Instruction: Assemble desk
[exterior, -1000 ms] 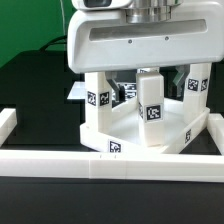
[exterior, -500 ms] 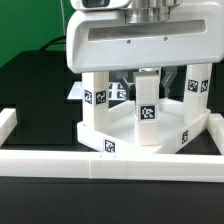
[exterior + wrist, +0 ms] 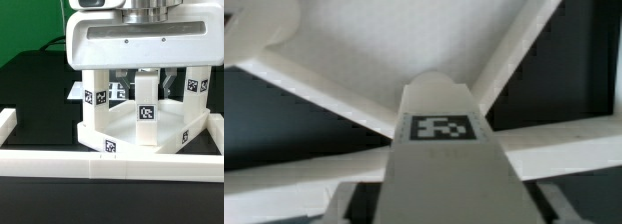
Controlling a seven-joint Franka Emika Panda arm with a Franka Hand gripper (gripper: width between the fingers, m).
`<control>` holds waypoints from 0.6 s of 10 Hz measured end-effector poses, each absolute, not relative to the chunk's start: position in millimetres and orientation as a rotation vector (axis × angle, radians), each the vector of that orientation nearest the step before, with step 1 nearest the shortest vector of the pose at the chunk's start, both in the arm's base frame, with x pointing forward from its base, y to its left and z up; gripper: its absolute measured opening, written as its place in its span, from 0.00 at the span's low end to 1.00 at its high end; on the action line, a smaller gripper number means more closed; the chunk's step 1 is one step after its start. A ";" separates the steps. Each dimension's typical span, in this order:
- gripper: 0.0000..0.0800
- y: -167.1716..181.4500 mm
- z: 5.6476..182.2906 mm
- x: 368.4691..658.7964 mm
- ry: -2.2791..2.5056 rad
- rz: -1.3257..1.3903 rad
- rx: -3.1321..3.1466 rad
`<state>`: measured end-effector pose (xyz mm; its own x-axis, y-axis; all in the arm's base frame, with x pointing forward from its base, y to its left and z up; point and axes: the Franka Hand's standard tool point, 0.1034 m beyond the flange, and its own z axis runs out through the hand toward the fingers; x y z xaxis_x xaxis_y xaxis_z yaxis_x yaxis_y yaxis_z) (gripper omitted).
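Note:
The white desk top (image 3: pixel 128 143) lies tray-side up inside the rails, close to the front one. Tag-marked legs stand upright on it at the exterior view's left (image 3: pixel 98 97) and right (image 3: pixel 196 88). A middle leg (image 3: pixel 147 100) stands over the tray with its top under the arm's broad white hand. My gripper (image 3: pixel 147 70) is shut on that leg. In the wrist view the same leg (image 3: pixel 441 150) runs straight out from between the jaws, its tag facing the camera, over the tray's rim (image 3: pixel 331 85).
A long white border rail (image 3: pixel 100 161) runs across the front, with side rails at the left (image 3: pixel 8 120) and right (image 3: pixel 214 128). A corner of the marker board (image 3: pixel 76 92) shows behind the desk. The table is black, with a green backdrop at the left.
The jaws have closed on the middle leg. The leg has shifted slightly toward the exterior view's left and stands straighter.

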<state>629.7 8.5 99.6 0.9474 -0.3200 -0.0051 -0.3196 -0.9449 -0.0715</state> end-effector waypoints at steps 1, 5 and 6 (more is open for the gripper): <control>0.36 10.1 99.6 629.6 0.653 -0.002 -2.997; 0.36 10.1 98.1 629.2 1.168 0.024 -2.830; 0.36 11.5 98.1 629.3 1.333 0.036 -2.745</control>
<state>629.3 11.5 98.1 0.6188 -0.7833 -0.0599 -0.7853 -0.6151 -0.0701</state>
